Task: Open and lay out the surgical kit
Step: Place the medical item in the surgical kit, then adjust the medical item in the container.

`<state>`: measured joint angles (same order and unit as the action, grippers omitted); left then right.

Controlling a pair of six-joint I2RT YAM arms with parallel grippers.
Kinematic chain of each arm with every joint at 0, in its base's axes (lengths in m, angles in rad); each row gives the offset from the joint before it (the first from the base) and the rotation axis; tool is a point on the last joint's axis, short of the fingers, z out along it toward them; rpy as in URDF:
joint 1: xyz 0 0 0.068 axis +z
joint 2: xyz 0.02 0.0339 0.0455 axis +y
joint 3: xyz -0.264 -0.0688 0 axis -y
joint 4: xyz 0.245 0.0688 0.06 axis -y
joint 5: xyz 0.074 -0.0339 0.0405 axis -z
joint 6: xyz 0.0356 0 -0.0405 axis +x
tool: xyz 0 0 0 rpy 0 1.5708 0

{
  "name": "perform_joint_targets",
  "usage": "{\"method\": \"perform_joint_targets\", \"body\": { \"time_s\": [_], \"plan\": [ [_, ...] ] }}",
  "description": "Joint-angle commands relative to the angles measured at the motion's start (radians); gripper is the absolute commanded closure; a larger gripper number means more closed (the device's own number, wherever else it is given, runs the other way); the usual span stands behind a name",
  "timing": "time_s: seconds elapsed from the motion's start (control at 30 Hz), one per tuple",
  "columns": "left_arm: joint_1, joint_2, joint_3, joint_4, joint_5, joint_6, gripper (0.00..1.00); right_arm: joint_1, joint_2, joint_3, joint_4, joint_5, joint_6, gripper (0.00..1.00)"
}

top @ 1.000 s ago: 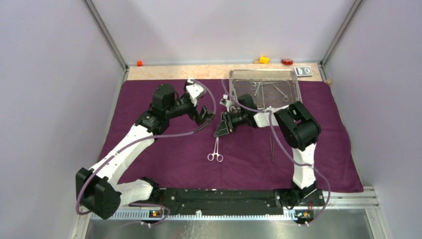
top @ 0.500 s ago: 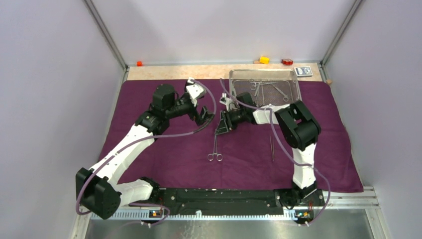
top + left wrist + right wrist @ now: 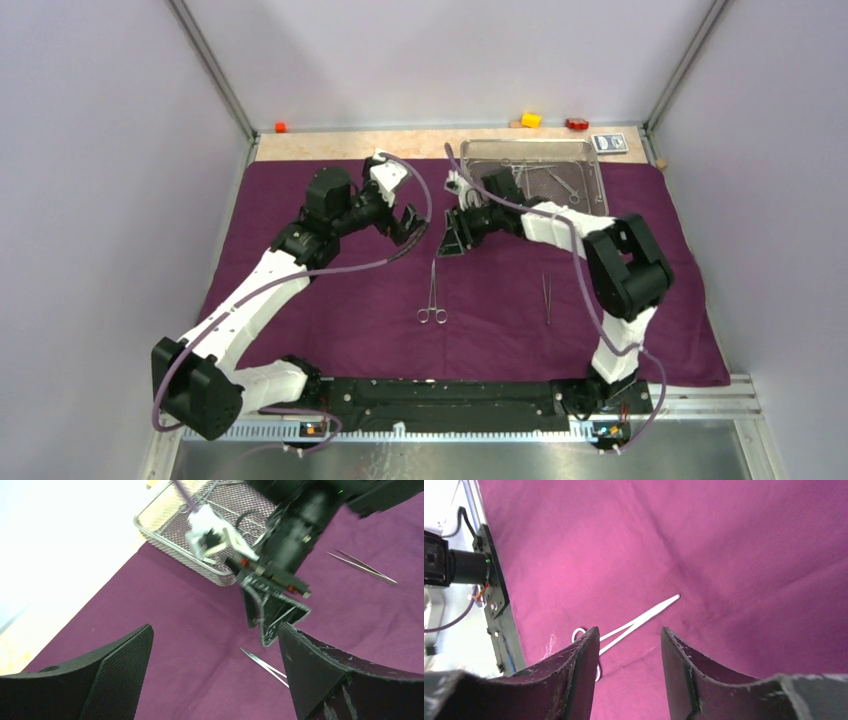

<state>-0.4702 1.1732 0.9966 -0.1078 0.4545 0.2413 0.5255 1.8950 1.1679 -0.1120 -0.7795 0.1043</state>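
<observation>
The dark purple cloth [image 3: 330,300] lies spread flat on the table. The wire-mesh tray [image 3: 592,160] stands on it at the back right and holds several steel instruments [image 3: 560,183]. A ring-handled clamp [image 3: 433,295] and tweezers [image 3: 547,297] lie on the cloth in front. My left gripper [image 3: 412,222] is open and empty above the cloth's middle. My right gripper [image 3: 452,238] is open and empty just beyond the clamp's tip. The left wrist view shows the tray [image 3: 165,535], the clamp's tip [image 3: 262,665] and the tweezers [image 3: 362,567]. The right wrist view shows the clamp [image 3: 639,622] below its fingers.
A yellow block [image 3: 530,120], a red block [image 3: 577,124] and a blue-white card packet [image 3: 610,143] sit along the back edge, with an orange block [image 3: 280,127] at the back left. A bare wooden strip [image 3: 330,145] runs behind the cloth. Walls close in both sides.
My right arm's elbow has swung right, and its gripper has moved back from the clamp. My left gripper has shifted slightly toward the back. The clamp has not moved.
</observation>
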Motion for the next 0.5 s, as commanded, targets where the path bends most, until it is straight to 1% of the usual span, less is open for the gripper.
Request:
{"method": "perform_joint_targets", "body": {
  "time_s": [0.0,0.13,0.23,0.33,0.47],
  "plan": [
    [0.007,-0.007,0.097,0.019,-0.115,-0.027,0.01,-0.045,-0.163,0.077,-0.058,0.068,-0.099,0.5],
    [0.01,0.022,0.175,-0.012,-0.132,-0.033,0.01,-0.135,-0.223,0.113,-0.093,0.107,-0.099,0.46],
    [0.01,0.052,0.208,-0.018,-0.134,-0.049,0.01,-0.192,-0.222,0.176,-0.128,0.175,-0.1,0.45],
    [0.012,0.085,0.224,-0.013,-0.119,-0.06,0.01,-0.222,-0.178,0.265,-0.18,0.293,-0.128,0.45],
    [0.013,0.137,0.237,0.001,-0.102,-0.065,0.01,-0.243,-0.08,0.374,-0.218,0.419,-0.135,0.45]
  ]
}}
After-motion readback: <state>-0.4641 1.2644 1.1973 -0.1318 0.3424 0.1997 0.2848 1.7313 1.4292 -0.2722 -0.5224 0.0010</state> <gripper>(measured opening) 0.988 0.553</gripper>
